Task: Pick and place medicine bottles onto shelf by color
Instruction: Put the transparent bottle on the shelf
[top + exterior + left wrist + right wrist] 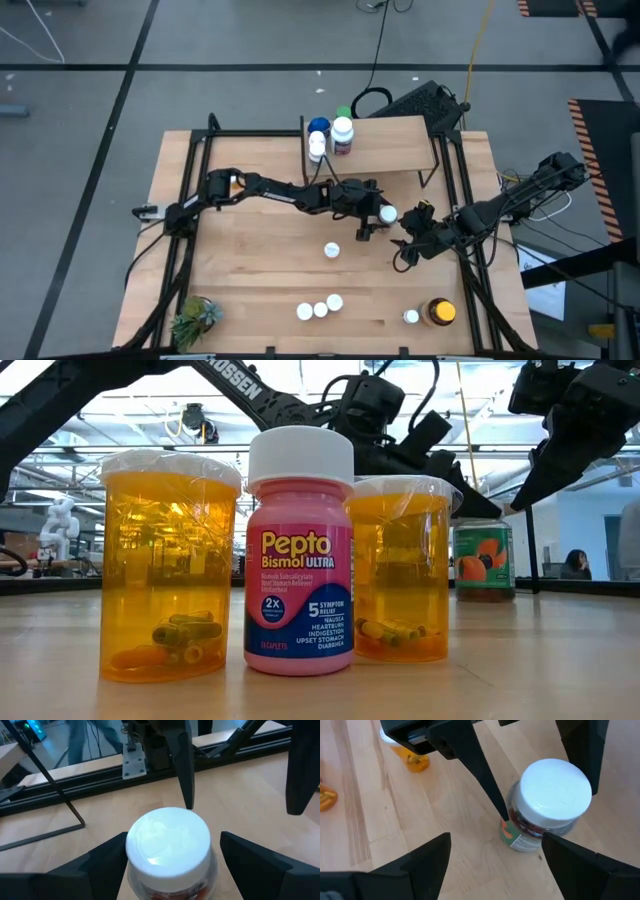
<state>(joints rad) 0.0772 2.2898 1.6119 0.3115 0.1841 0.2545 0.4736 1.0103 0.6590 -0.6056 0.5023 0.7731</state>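
A bottle with a white cap (167, 842) and a green label (512, 837) stands upright on the table right of centre (388, 213). My left gripper (382, 217) is open, one finger on each side of its cap. My right gripper (408, 230) hangs open just to the bottle's right and slightly nearer, with nothing between its fingers (495, 865). The shelf (385, 148) at the table's far edge carries several bottles with blue, green and white caps (330, 130) at its left end. My left gripper straddles the bottle's cap (135, 845), reaching in from the table's left and slanting down. A gap shows between one finger (250, 860) and the cap. Whether the other finger (102, 862) touches the cap I cannot tell. The bottle stands on the table.
A lone white-capped bottle (332, 250) stands mid-table. Two orange bottles (165, 560) and a pink one (300, 560) cluster at the near edge (320, 308). A small bottle (411, 316) and an amber jar (440, 312) sit near right, a plant (195, 318) near left.
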